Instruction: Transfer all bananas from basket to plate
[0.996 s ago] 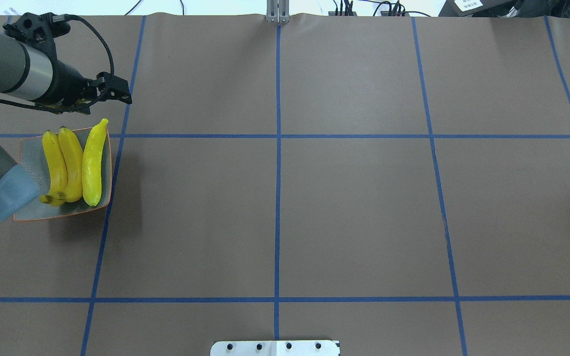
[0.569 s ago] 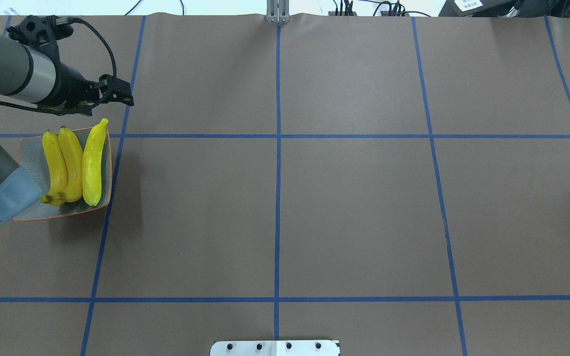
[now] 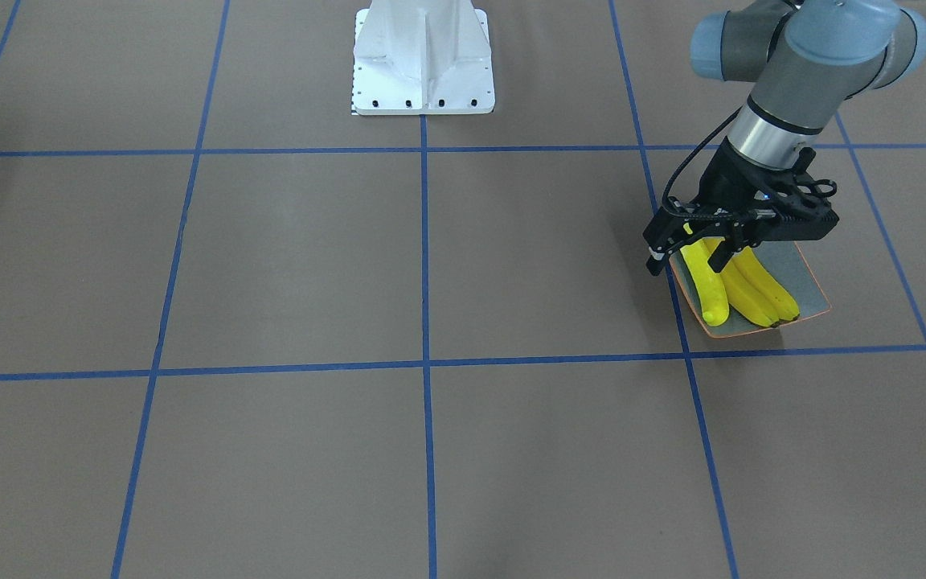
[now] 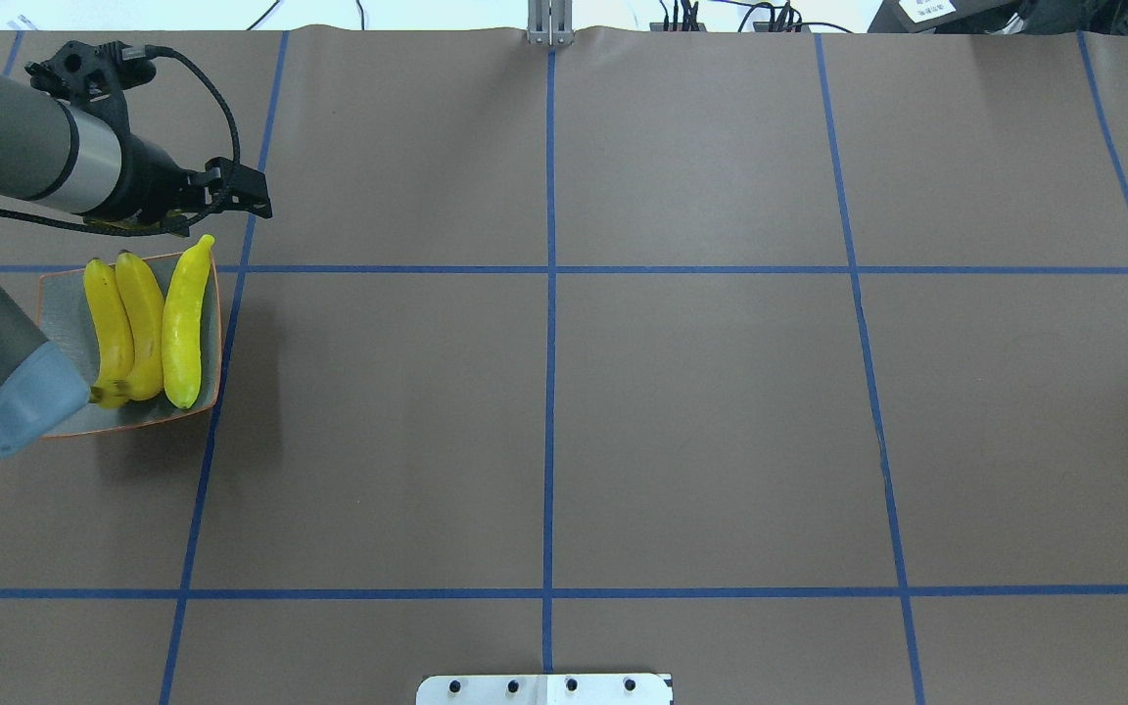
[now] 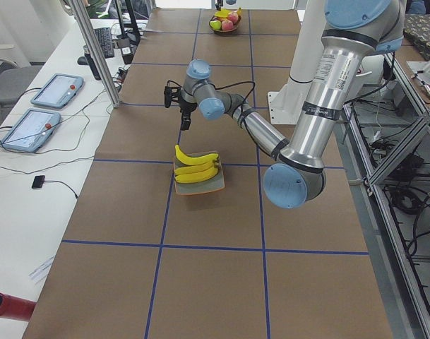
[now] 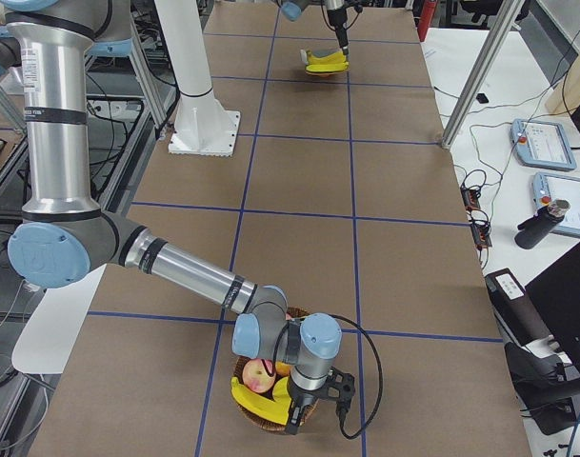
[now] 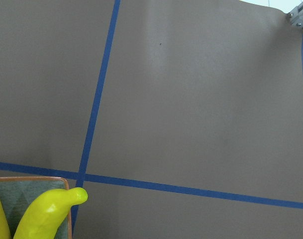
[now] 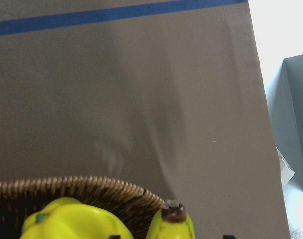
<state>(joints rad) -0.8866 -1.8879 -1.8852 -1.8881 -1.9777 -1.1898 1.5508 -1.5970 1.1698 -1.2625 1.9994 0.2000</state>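
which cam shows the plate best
Overhead exterior: the plate shows mostly clear, three bananas on it. Front-facing: the left gripper hides part. Both side views show it small; left wrist catches only a corner.

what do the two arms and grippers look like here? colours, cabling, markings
Both match: grey-silver tubular links with light-blue joint caps. The left arm has a bright silver band just before its black two-finger left gripper, and a black cable loops along the wrist. The right arm and black right gripper carry a similar cable loop. No markings legible.
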